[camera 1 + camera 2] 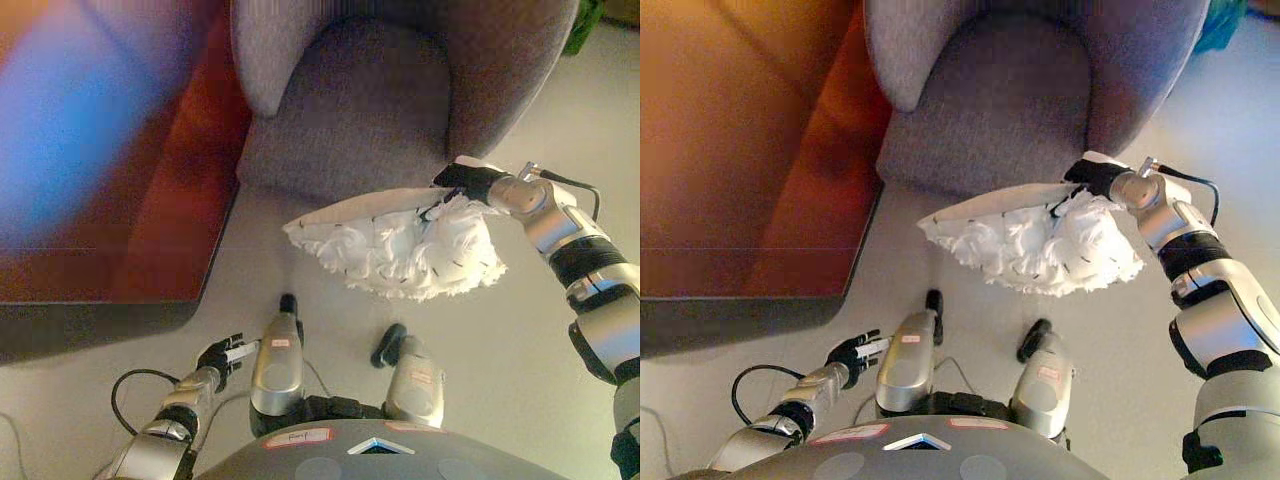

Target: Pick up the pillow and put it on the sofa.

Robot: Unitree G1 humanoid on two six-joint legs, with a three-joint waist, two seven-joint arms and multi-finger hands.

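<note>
Already I have the pillow (pixel 400 250) lifted, my right robot hand (pixel 468 183) grasping it; placing on the sofa (pixel 360 100) remains, left robot hand (pixel 222 354) relaxed.

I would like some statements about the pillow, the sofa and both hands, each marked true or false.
1. The right hand holds the white pillow with its fingers closed on it. True.
2. The pillow lies on the seat of the grey sofa. False: it hangs in front of the sofa, above the floor.
3. The left hand also grips the pillow. False: it is low at the left and holds nothing.
4. The sofa seat has nothing on it. True.
</note>
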